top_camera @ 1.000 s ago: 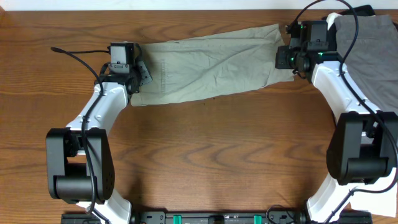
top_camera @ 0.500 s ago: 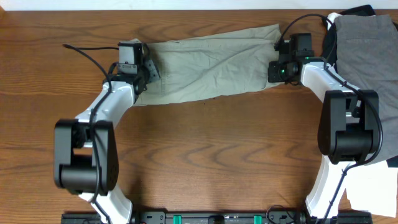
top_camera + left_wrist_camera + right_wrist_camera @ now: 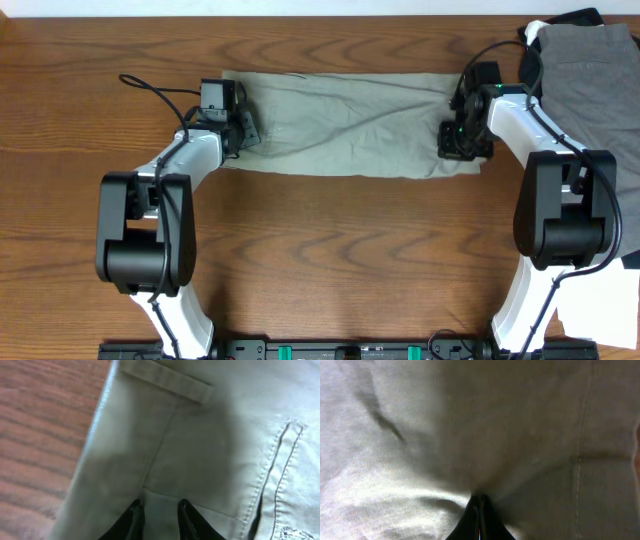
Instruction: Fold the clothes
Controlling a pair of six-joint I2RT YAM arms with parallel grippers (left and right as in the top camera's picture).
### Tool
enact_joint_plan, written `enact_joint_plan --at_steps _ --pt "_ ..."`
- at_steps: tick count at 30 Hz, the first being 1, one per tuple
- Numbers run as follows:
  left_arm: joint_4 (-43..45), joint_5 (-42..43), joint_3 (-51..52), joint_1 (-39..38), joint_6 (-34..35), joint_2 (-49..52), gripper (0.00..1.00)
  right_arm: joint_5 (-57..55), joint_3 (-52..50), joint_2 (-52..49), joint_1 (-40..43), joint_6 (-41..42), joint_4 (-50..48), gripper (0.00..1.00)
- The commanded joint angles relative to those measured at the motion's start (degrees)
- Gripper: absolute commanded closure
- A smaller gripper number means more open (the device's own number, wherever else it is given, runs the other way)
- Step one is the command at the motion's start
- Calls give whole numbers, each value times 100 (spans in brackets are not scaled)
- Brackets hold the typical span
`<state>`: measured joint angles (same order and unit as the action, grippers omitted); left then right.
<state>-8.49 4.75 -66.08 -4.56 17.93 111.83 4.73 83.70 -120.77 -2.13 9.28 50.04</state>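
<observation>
Two ends of the shorts (image 3: 340, 125), flat across the far side of the table (image 3: 330, 260), need even tension: the right gripper (image 3: 479, 501) pinches the cloth, fingers pressed together, while the left gripper (image 3: 159, 509) stands slightly apart and I cannot tell its hold.

You've got bare worktop (image 3: 330, 250) right across the middle and along the near edge, with wide room between the two arms. Up by the far edge, the shorts (image 3: 340, 125) span from left hand (image 3: 238, 125) to right hand (image 3: 458, 140). The grey garment (image 3: 590, 90) blocks the far right corner, while the far left corner is free.
</observation>
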Motion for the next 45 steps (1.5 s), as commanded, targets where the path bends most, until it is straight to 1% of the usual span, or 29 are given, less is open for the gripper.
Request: enact_joint_plan --at_steps 1,5,9,14,17,19,24,28,31,36,38,45 --pt "-125 -24 -44 24 -76 -472 75 -490 -249 -264 -20 190 343 99" --pt "-420 -24 -44 24 -74 -951 75 -317 -249 7 -44 184 459 99" --pt "-656 -24 -44 24 -76 -1250 75 -321 -232 684 -61 138 409 99" --pt "-1023 -24 -42 24 -68 -1239 75 -258 -229 1668 -61 142 136 99" --pt "-1252 -26 -42 31 15 -1196 75 109 -229 2151 -63 48 -72 99" --pt "-1338 -26 -42 31 37 -1185 75 588 -229 2306 -63 -339 -310 99" --pt "-1436 -24 -42 31 275 -1185 75 1486 -232 2111 -166 -798 -1088 99" --pt "-1419 -22 -42 28 317 -1185 75 1523 -232 1836 -350 -986 -1598 99" --pt "-1244 -20 -42 22 315 -1185 74 1523 -232 1606 -527 -1104 -1755 99" --pt "-782 380 -42 -4 317 -1185 73 1521 -232 1021 -866 -1408 -2251 99" --pt "-719 378 -42 -33 326 -1167 73 1515 -232 811 -957 -1554 -2441 99" --pt "-551 374 -42 -68 334 -752 73 1497 -232 129 -1027 -1757 -2957 99"
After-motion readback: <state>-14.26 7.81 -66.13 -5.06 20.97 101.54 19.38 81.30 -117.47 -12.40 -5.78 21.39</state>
